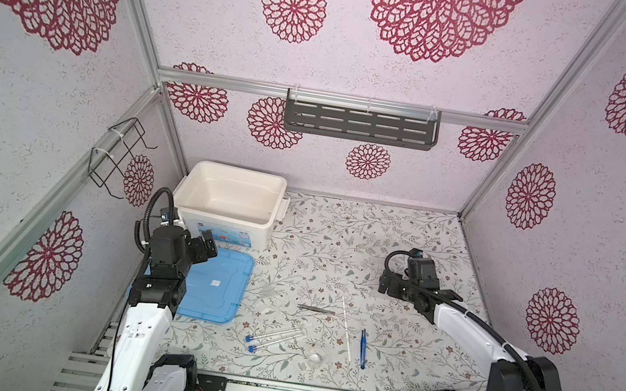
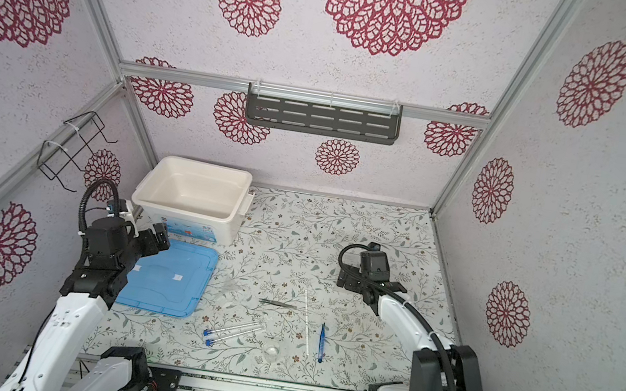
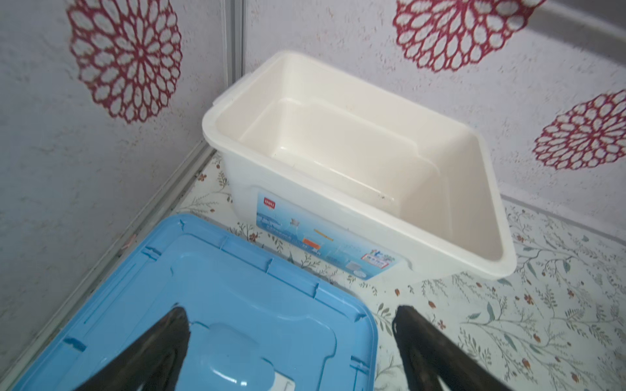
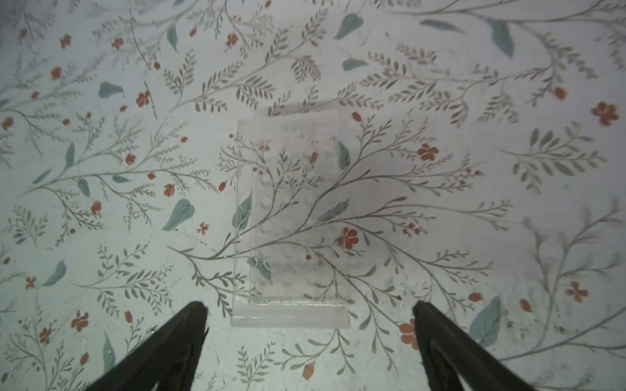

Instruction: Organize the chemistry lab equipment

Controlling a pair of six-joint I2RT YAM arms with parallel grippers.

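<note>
Two clear blue-capped test tubes (image 1: 273, 335) (image 2: 232, 329) lie side by side near the table's front. Right of them lie grey metal tweezers (image 1: 316, 309) (image 2: 277, 304), a thin white rod (image 1: 346, 327) (image 2: 307, 324) and blue plastic tweezers (image 1: 363, 349) (image 2: 321, 343). A small clear dish (image 1: 315, 358) (image 2: 272, 351) sits in front. My left gripper (image 1: 209, 244) (image 3: 291, 313) hangs open over the blue lid's corner. My right gripper (image 1: 416, 294) (image 4: 308, 306) points down, open and empty, just short of a clear plastic rack (image 4: 291, 220).
An empty white box (image 1: 230, 218) (image 3: 504, 264) stands at the back left corner, and its blue lid (image 1: 217, 287) (image 3: 237, 287) lies flat in front of it. Faint clear glassware (image 1: 267, 295) lies beside the lid. A dark shelf (image 1: 360, 123) hangs on the back wall.
</note>
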